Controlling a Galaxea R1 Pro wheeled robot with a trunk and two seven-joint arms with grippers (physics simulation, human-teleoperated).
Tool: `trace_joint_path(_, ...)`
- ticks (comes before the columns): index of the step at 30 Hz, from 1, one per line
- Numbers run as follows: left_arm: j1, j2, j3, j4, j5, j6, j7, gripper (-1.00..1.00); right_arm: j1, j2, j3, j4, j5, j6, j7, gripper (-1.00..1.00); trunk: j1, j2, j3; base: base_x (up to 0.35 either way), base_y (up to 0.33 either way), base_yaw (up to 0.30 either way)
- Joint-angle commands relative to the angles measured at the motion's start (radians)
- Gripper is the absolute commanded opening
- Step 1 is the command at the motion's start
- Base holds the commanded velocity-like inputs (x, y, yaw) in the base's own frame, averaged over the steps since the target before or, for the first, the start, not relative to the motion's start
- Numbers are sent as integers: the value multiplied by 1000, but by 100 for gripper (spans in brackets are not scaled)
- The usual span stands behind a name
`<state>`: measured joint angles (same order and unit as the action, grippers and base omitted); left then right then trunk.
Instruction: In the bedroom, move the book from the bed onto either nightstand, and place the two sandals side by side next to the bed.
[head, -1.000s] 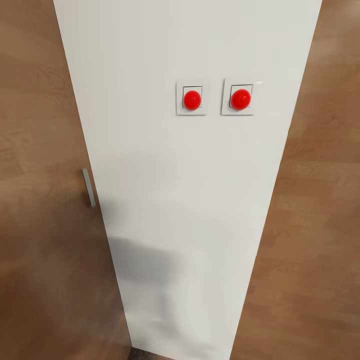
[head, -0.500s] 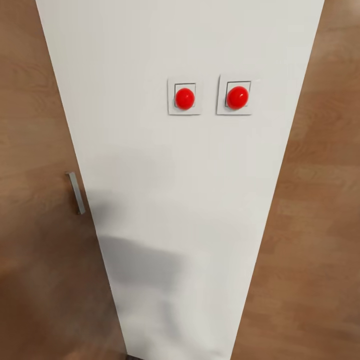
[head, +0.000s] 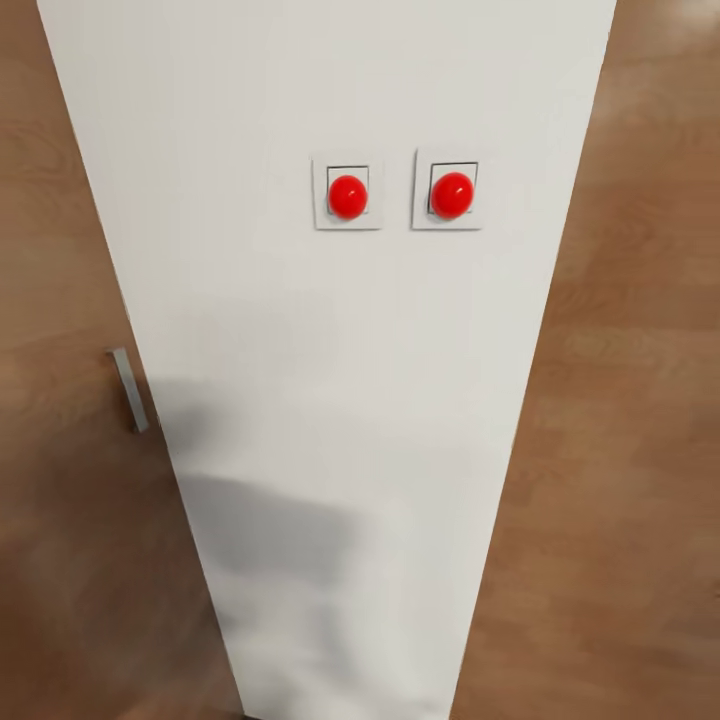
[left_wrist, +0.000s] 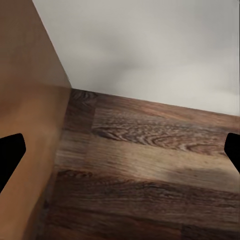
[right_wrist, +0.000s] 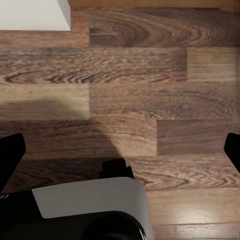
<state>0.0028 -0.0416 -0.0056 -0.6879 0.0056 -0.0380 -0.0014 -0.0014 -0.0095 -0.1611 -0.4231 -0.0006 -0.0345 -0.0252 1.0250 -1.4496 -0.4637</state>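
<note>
Matt white painted wall (head: 330, 400), smooth and unmarked, with a soft grey shadow low in the frame. Two glossy red plastic buttons (head: 348, 196) on flat off-white plates (head: 322, 218), upper centre. Warm brown wood-grain panels at both sides: at the left a door (head: 60, 420), satin, faintly mottled, with a brushed grey metal handle (head: 128, 390). Dark, strongly grained wood-plank floor (right_wrist: 150, 90) in both wrist views, low sheen. Smooth white and black plastic robot base (right_wrist: 85, 210), lower left of the right wrist frame, lightly glossy. Black matt pincer fingertips (left_wrist: 10, 155) at the left wrist frame's edges.
</note>
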Motion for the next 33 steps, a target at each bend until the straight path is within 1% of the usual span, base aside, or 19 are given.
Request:
trace_joint_path(1,0,0,0,-1,1,-2,0,100,0,0,-1,0,0,-2,-1,100,0,0,-1,0,0,-257)
trace_joint_path(20,0,0,0,-1,1,-2,0,100,0,0,-1,0,0,-2,-1,100,0,0,-10,3,0,-278)
trace_joint_path(28,0,-1,0,-1,1,-2,0,100,0,0,-1,0,0,-2,-1,100,0,0,-14,152,-88,-282)
trace_joint_path(33,0,0,0,-1,1,-2,0,100,0,0,-1,0,0,-2,-1,100,0,0,-17,52,-36,-281)
